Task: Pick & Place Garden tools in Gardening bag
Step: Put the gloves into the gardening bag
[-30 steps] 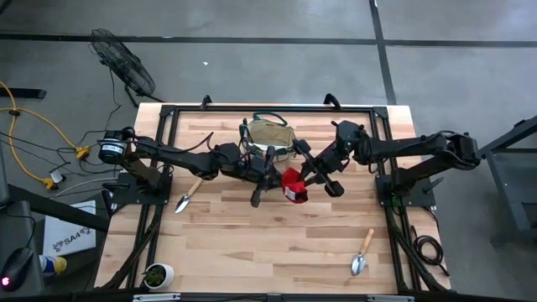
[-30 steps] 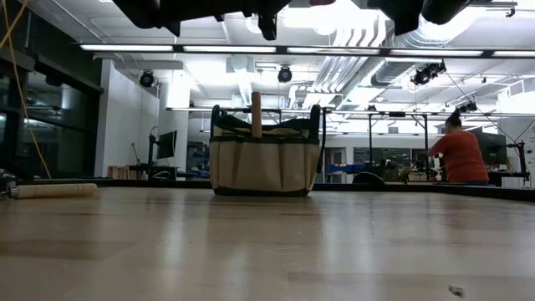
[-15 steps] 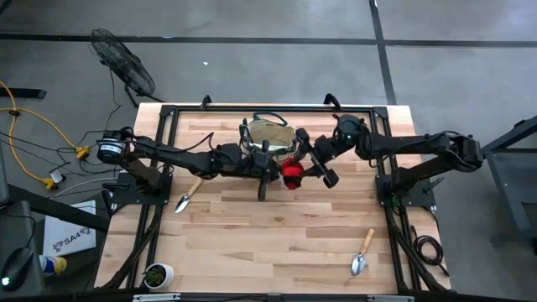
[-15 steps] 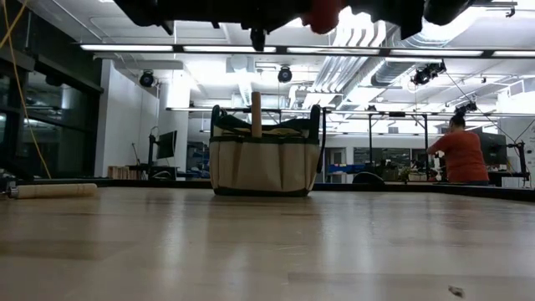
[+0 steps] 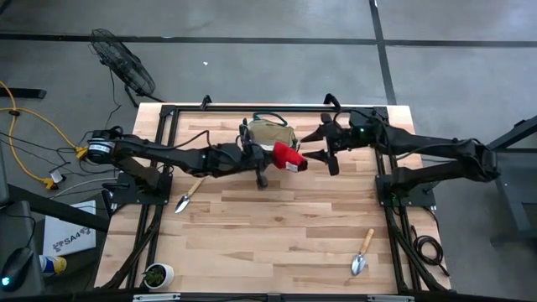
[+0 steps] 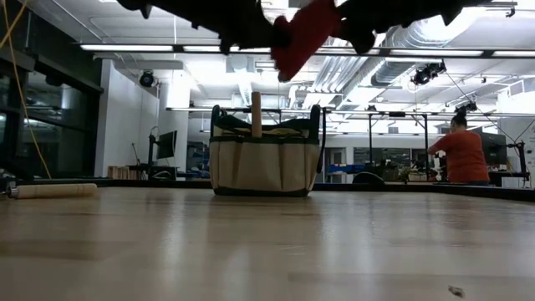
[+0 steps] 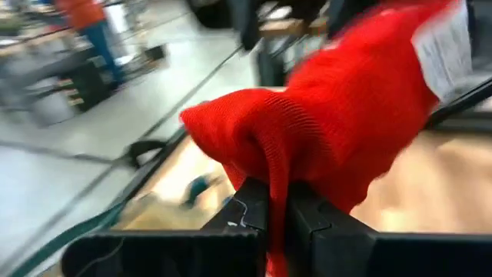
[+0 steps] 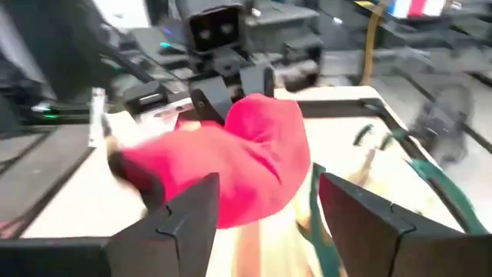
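A red glove [image 5: 286, 157] hangs in the air just near-right of the gardening bag [image 5: 269, 133], a beige tote with green trim at the table's far middle. My left gripper [image 5: 270, 158] is shut on the glove. In the low view the glove [image 6: 299, 35] hangs high above the bag [image 6: 263, 159], and a wooden handle [image 6: 256, 112] sticks up out of the bag. My right gripper [image 5: 317, 152] stands open just right of the glove, its fingers apart without touching it. My left gripper pinches a fold of the glove's red knit [image 7: 274, 178] between its two fingers [image 7: 247, 201]. The fingers come nearly level from the table's left. The glove bulges out beyond the fingertips, lifted clear of the table and the bag.
One wooden-handled trowel [image 5: 186, 198] lies by the left frame, another [image 5: 362, 254] at the near right. A small white pot [image 5: 157, 274] stands at the near left corner. A person in an orange shirt [image 6: 458, 152] works far behind the table.
My right gripper has opened, let go of the glove and drawn back toward the table's right and far side. My left gripper has turned while staying nearly level. It has carried the glove toward the far edge, beside the bag.
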Action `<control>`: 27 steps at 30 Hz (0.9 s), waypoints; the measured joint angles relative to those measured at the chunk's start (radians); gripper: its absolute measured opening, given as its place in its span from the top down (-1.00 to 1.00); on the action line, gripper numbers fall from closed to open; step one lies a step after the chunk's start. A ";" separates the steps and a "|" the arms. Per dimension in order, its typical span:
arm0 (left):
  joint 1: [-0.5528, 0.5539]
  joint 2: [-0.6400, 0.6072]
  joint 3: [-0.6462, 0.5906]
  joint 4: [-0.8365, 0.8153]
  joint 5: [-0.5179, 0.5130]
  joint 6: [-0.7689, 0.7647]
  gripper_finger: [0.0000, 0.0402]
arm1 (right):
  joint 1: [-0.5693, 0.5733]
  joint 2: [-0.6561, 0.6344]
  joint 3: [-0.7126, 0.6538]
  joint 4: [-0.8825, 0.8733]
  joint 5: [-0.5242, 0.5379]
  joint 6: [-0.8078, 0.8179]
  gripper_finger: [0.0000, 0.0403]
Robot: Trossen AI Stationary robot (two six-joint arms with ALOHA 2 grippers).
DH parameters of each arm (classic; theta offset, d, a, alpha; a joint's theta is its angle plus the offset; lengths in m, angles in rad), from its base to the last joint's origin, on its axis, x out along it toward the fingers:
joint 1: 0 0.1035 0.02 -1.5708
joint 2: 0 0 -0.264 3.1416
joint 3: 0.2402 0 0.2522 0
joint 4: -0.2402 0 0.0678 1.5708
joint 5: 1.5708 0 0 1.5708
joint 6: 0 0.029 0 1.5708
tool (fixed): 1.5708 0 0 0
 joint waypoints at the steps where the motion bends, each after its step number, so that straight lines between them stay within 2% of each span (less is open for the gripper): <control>1: 0.001 -0.003 0.000 -0.017 -0.035 0.018 0.98 | 0.000 -0.005 0.000 -0.018 0.021 0.000 -0.07; 11: 0.001 -0.005 0.000 -0.035 -0.289 0.147 0.98 | 0.001 -0.006 0.000 -0.093 0.031 0.008 -0.07; 15: 0.011 -0.005 0.000 -0.040 -0.360 0.175 0.98 | 0.001 -0.006 0.000 -0.119 0.055 0.011 -0.07; 20: 0.043 -0.005 0.000 -0.062 -0.372 0.176 0.98 | 0.001 -0.006 0.000 -0.155 0.102 0.011 -0.07; 27: 0.118 -0.005 0.000 -0.070 -0.349 0.179 0.98 | 0.002 -0.006 0.000 -0.180 0.101 0.030 -0.07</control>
